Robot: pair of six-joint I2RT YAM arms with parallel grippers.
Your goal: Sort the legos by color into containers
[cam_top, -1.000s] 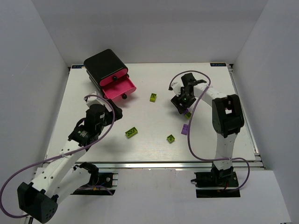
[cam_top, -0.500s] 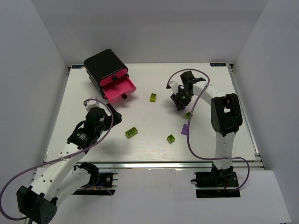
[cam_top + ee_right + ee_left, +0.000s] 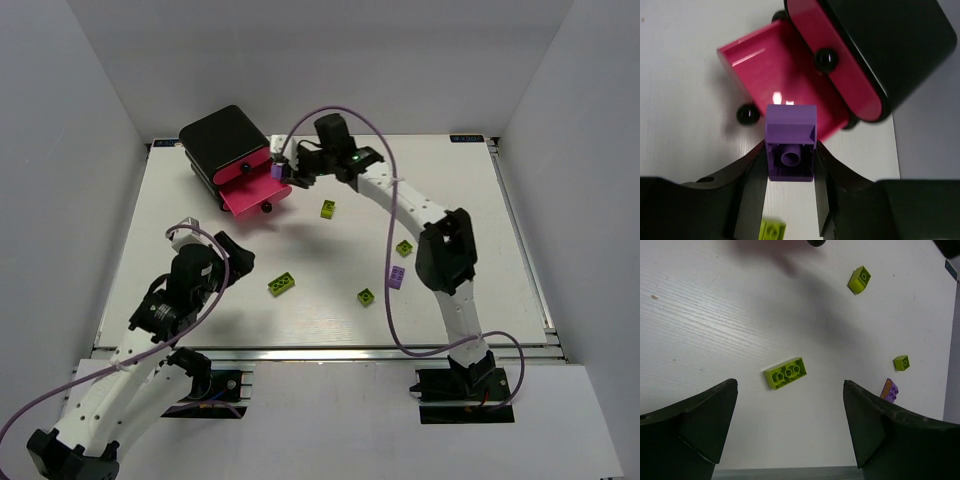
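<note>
We've got a purple brick [image 3: 790, 125] pinched in the right gripper [image 3: 790, 156], over the open pink drawer [image 3: 762, 65], top view's upper left. Next: centre, release. Left gripper [image 3: 790, 395] wide, empty.

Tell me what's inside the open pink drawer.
The open drawer shows a bare pink floor with only glare. The purple brick held in the right end effector covers part near its front edge, and the shut drawer above overhangs the back, so those parts are unseen.
</note>
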